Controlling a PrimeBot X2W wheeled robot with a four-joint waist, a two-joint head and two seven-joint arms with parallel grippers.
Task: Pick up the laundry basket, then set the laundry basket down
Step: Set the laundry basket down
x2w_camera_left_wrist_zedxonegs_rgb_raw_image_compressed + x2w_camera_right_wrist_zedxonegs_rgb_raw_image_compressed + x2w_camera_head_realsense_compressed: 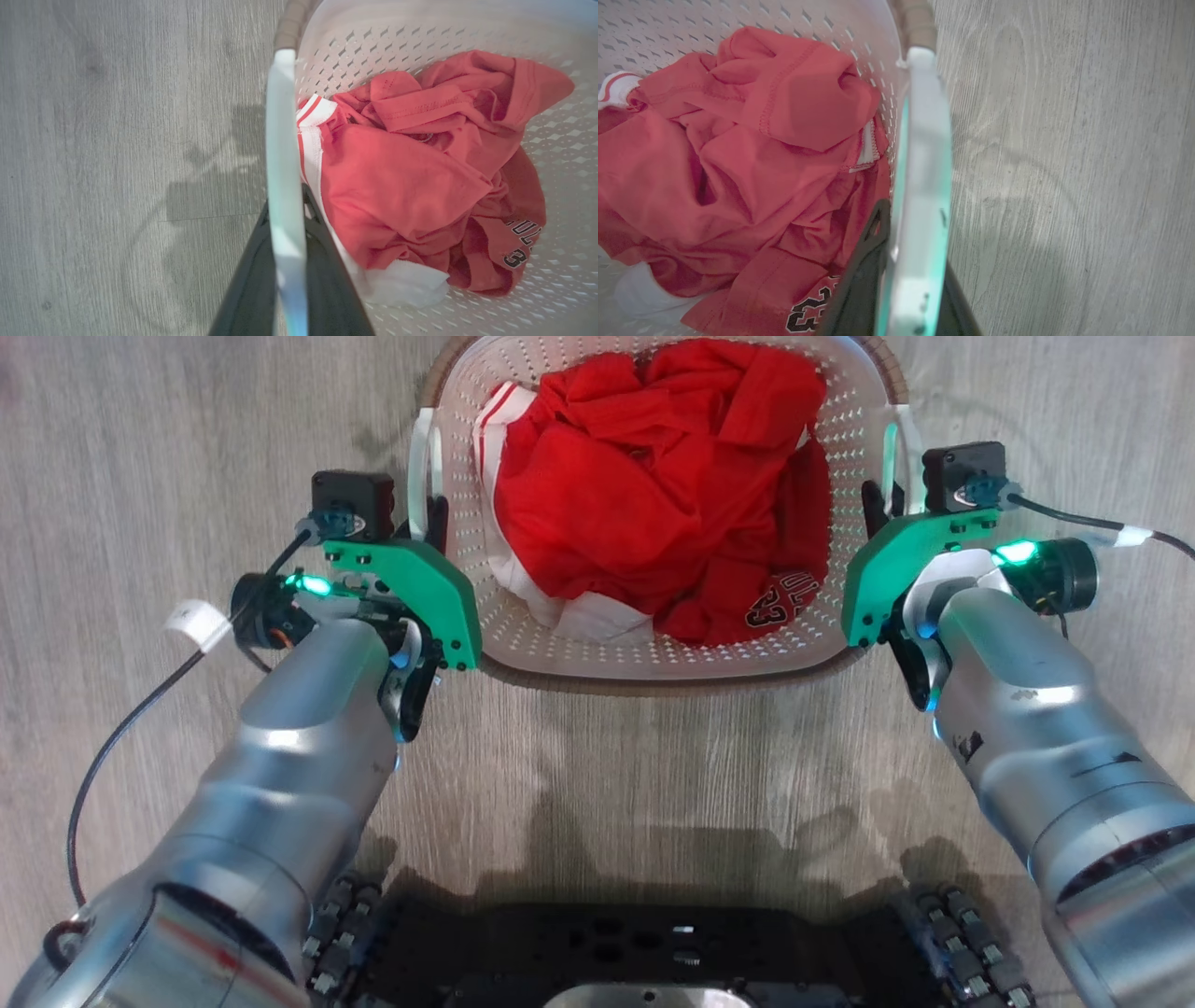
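Starting at the left, the grey wood floor (140,448) is running out beside the silver left arm (280,775), and the left hand (435,523) is clenching around the left handle (422,457) of the laundry basket (560,653). From the left wrist, the two dark fingers (247,289) are pinching that white handle (282,163) from either side, one outside the basket and one just inside the perforated wall (364,51).

Moving to the middle, the basket is sitting straight ahead of the robot's black base (607,943), between the two hands, with its brown rim (672,686) facing the robot. I cannot tell whether it is resting on the floor or hanging just off it. Red clothes (653,476) are lying heaped inside, a white striped piece (495,420) is peeking out on the left, and a dark number print (780,597) is showing near the front.

Over on the right, the right hand (878,509) is gripping the right handle (904,448) in the same way. From the right wrist, its dark fingers (864,270) are closing on the pale handle (924,163), with the red cloth (738,163) on one side and the bare floor (1087,140) on the other.
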